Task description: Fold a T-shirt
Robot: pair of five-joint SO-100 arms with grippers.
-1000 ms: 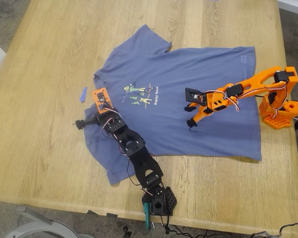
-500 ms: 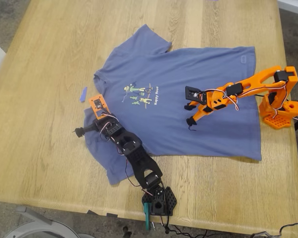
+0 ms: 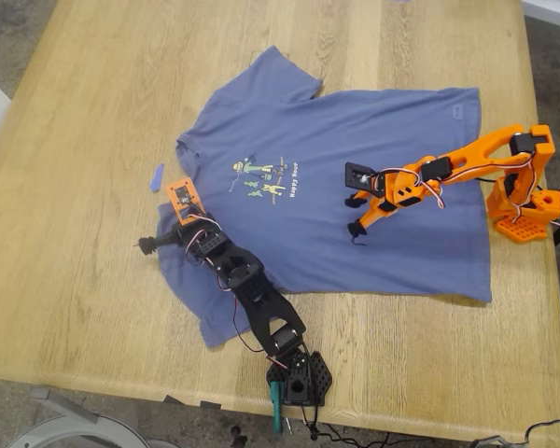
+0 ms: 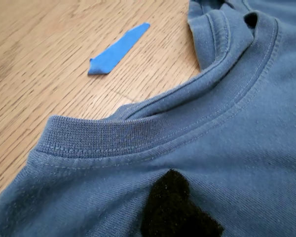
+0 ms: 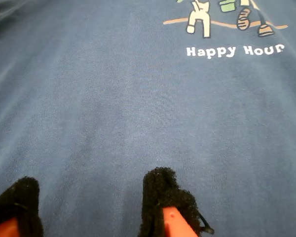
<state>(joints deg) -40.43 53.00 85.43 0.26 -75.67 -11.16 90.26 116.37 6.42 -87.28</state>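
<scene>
The slate-blue T-shirt (image 3: 392, 131) lies spread flat on the wooden table (image 3: 84, 112), with its cartoon print (image 3: 266, 177) facing up. My first gripper (image 3: 159, 243), on the black arm, rests at the shirt's shoulder beside the collar (image 4: 138, 131). Only one black pad (image 4: 172, 207) shows, pressed on the cloth, so its state is unclear. My second gripper (image 3: 355, 215), on the orange arm, hovers open over the shirt's middle. Its two black-tipped fingers (image 5: 163, 197) stand apart, pointing at the "Happy Hour" print (image 5: 234, 50), with nothing between them.
A small blue scrap (image 3: 156, 177) lies on the bare wood near the collar, also seen as the scrap (image 4: 118, 49) close to my first gripper. The black arm's base (image 3: 299, 378) sits at the table's near edge, the orange base (image 3: 527, 210) at the exterior view's right.
My first gripper has slid from the collar toward the exterior view's lower left, onto the shoulder edge. The second arm has hardly moved.
</scene>
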